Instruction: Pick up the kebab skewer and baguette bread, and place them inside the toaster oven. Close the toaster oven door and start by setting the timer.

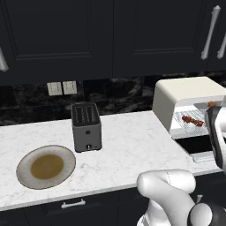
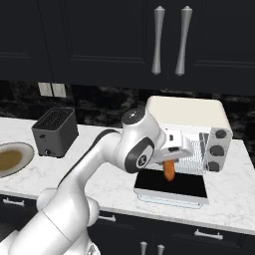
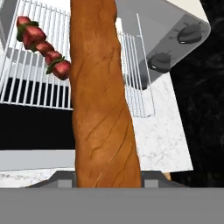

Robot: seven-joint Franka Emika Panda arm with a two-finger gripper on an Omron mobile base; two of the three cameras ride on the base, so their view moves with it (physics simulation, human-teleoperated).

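My gripper is shut on the baguette bread, which hangs end-down over the open toaster oven door. In the hand view the long orange-brown baguette bread runs up the middle between the fingertips. The kebab skewer, with dark-red chunks, lies on the wire rack inside the cream-white toaster oven. From the left base view the kebab skewer shows on the rack, and a bit of the baguette bread peeks out above the arm. The door lies flat, glass up.
A dark-grey slot toaster stands mid-counter, with a plate to its front left, bare but for a brown centre. Three round knobs sit on the oven's right front. Dark cabinets hang above.
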